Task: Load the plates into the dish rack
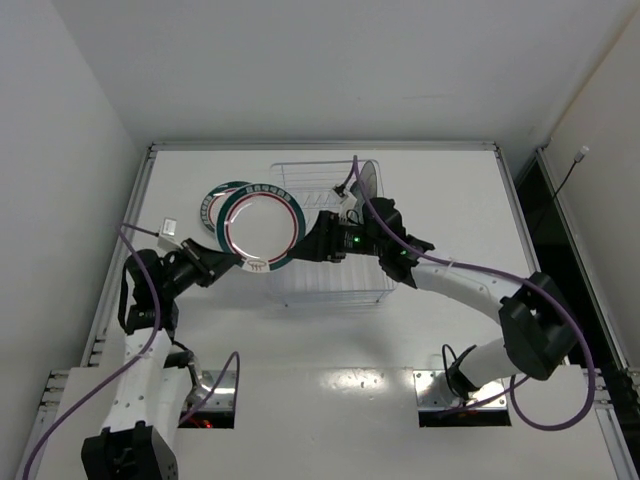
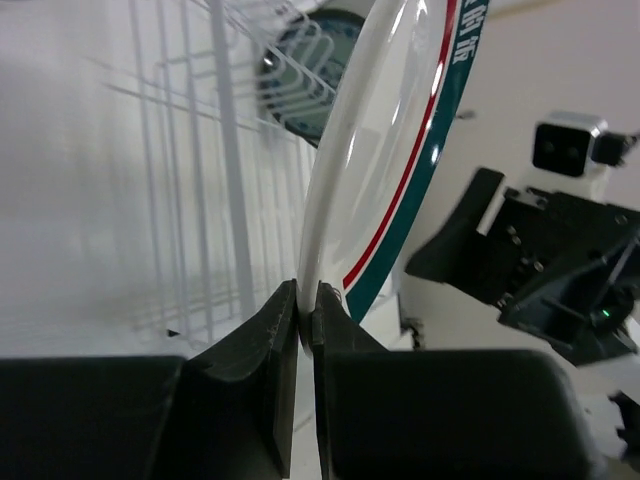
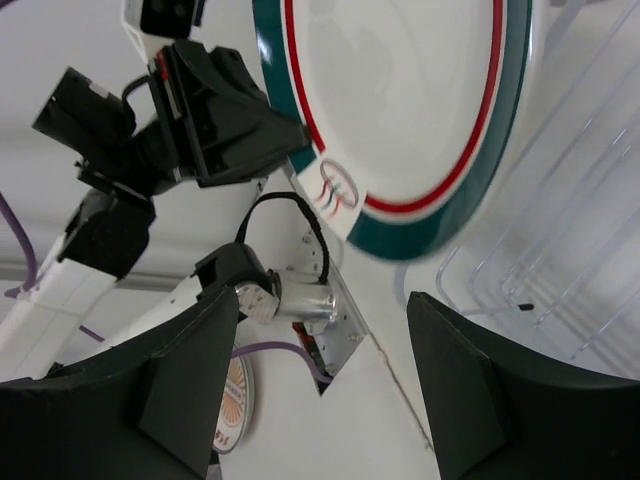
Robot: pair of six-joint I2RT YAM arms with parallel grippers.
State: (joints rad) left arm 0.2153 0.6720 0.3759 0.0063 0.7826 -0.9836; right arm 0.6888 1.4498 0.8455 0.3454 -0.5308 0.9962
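My left gripper (image 1: 236,264) (image 2: 307,310) is shut on the lower rim of a white plate (image 1: 262,225) (image 2: 390,180) (image 3: 400,100) with a dark green rim and a red ring. It holds the plate tilted up over the left end of the dish rack (image 1: 330,270) (image 2: 200,200) (image 3: 560,250). Another green-rimmed plate (image 1: 211,206) lies on the table behind it, mostly hidden. A small teal patterned plate (image 1: 367,180) (image 2: 300,90) stands in the rack's far end. My right gripper (image 1: 312,243) (image 3: 325,300) hangs open over the rack, just right of the held plate, holding nothing.
A small white tag (image 1: 168,227) hangs on the left arm's purple cable. The right arm (image 1: 470,285) stretches across the table's right half. Walls close in on the left, back and right.
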